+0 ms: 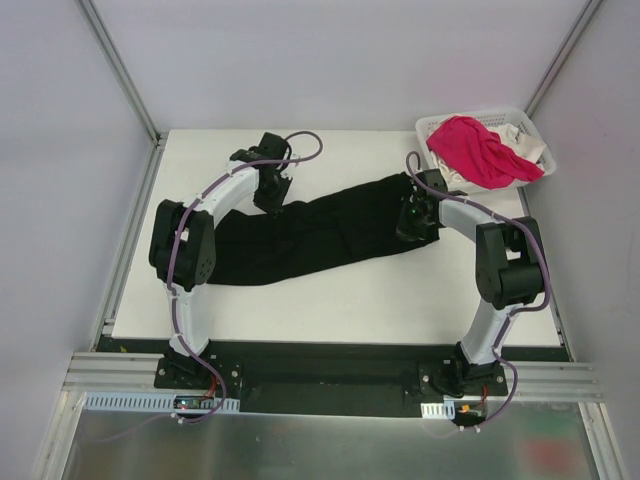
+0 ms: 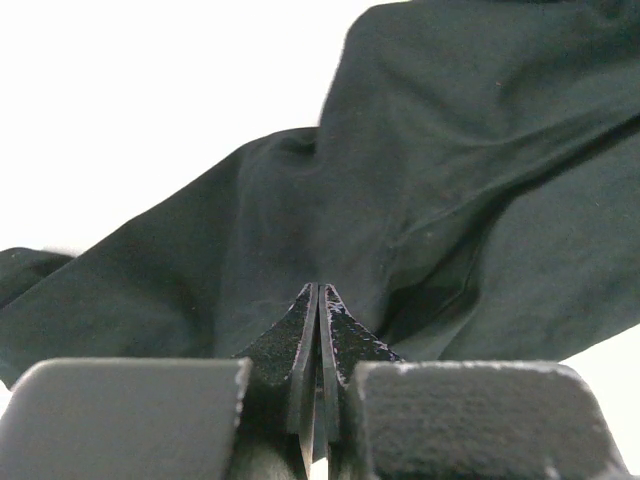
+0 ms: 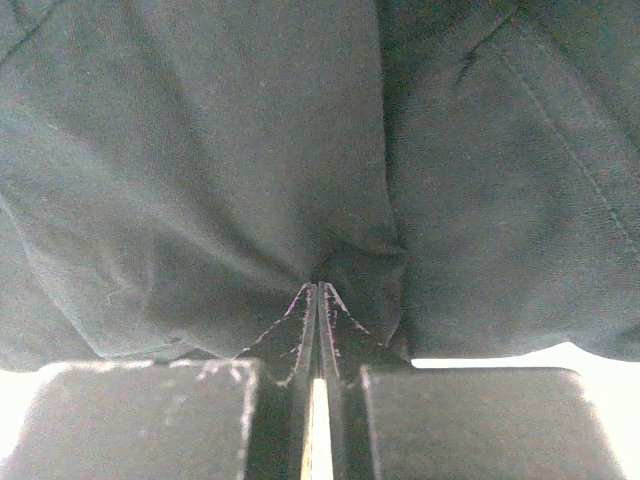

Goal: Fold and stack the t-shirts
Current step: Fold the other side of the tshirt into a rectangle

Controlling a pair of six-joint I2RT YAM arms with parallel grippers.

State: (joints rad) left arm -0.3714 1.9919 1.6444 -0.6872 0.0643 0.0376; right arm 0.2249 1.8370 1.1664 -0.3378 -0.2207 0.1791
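The black t-shirt (image 1: 320, 235) lies as a long band across the desk (image 1: 350, 300), its axis running from 8 to 2 o'clock; the left claw (image 1: 272, 197) moves empty above its 12 o'clock edge; the right claw (image 1: 413, 218) pinches the 2 o'clock end, nearer the pink t-shirt (image 1: 480, 148) in the basket (image 1: 500, 113).

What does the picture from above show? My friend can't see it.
Two robot arms reach over a long black t-shirt on a white table, the left gripper empty above it and the right gripper pinching it. A white basket in the far right corner holds a pink shirt and a white shirt.
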